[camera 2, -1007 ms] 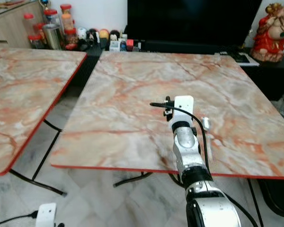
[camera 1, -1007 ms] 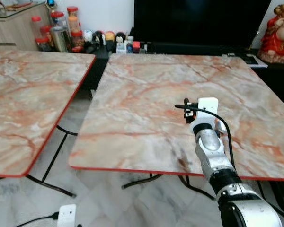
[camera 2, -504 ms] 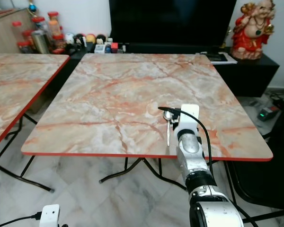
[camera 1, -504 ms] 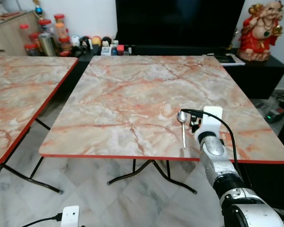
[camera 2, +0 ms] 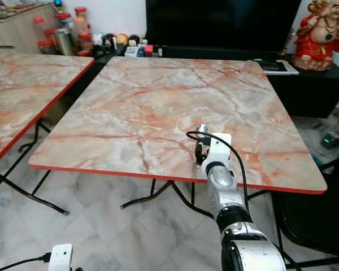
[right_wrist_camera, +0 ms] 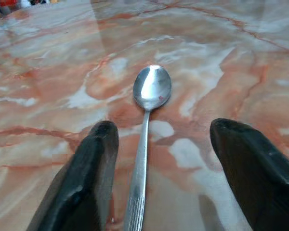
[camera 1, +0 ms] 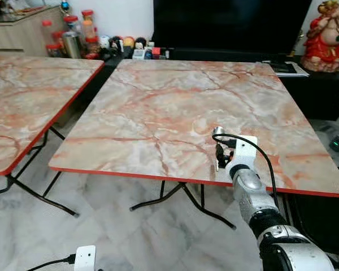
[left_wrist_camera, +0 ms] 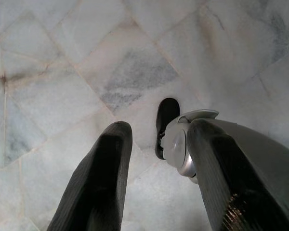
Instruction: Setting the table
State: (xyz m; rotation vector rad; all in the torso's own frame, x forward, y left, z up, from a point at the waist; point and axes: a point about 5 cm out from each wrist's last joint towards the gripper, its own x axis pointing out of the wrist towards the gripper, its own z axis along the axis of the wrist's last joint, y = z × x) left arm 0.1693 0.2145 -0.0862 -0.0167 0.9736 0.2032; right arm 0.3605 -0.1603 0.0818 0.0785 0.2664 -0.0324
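Observation:
A metal spoon (right_wrist_camera: 151, 87) lies flat on the marble table (camera 1: 158, 107) near the front right edge, bowl (camera 1: 217, 131) pointing away from me. My right gripper (right_wrist_camera: 164, 127) is open and low over the table. Its two black fingers (right_wrist_camera: 94, 163) stand on either side of the spoon's handle without touching it. In the head views this gripper (camera 1: 220, 156) sits just inside the table's red front edge. My left gripper (left_wrist_camera: 159, 130) is open and hangs idle over the tiled floor.
A second marble table (camera 1: 22, 107) stands to the left, with a gap of floor between. Behind are a black TV (camera 1: 231, 22), jars (camera 1: 73, 34) and a red figurine (camera 1: 327, 34). The white box (camera 1: 85, 257) over the floor is part of my left gripper.
The whole picture has shifted, so the camera has moved. The right gripper, half a second ago beside the spoon on its right, now straddles the spoon's handle.

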